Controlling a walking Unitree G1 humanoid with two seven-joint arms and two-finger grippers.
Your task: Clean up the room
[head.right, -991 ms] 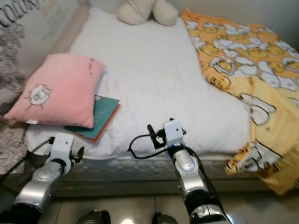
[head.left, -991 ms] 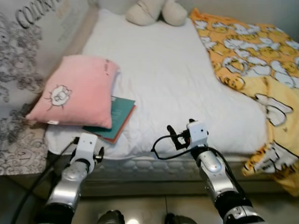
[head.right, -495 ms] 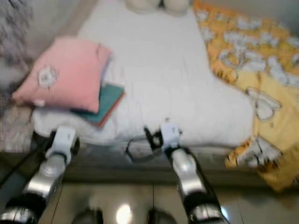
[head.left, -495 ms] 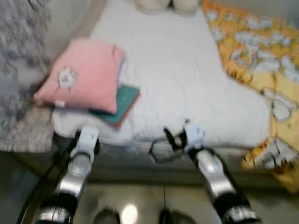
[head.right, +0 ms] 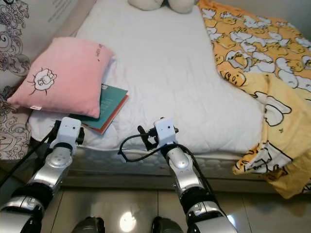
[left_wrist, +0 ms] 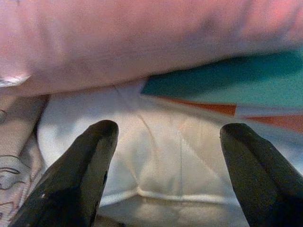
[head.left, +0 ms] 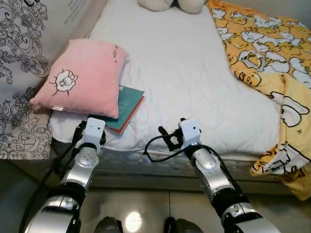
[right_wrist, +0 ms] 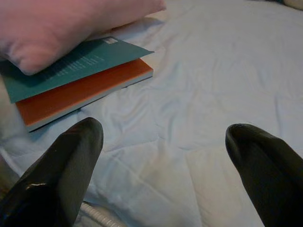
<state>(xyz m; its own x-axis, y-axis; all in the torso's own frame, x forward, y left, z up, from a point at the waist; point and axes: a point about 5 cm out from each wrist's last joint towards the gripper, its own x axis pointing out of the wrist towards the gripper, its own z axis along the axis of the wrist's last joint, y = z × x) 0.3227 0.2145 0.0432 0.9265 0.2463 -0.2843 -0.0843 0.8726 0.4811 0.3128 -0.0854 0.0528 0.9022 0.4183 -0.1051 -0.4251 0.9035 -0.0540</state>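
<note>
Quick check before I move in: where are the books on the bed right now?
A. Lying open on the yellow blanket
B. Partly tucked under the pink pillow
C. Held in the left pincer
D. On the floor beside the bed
B: the teal-covered book and the orange one beneath it stick out from under the pink cushion-shaped pillow on the white quilted mattress.

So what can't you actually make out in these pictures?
- Books: head views, mostly hidden under the pink pillow; titles unreadable.
- Plush toy: cut off by the top edge.
- Yellow blanket: runs past the right edge.
- Left gripper and right gripper: open; head views hide their fingers behind the wrists.
</note>
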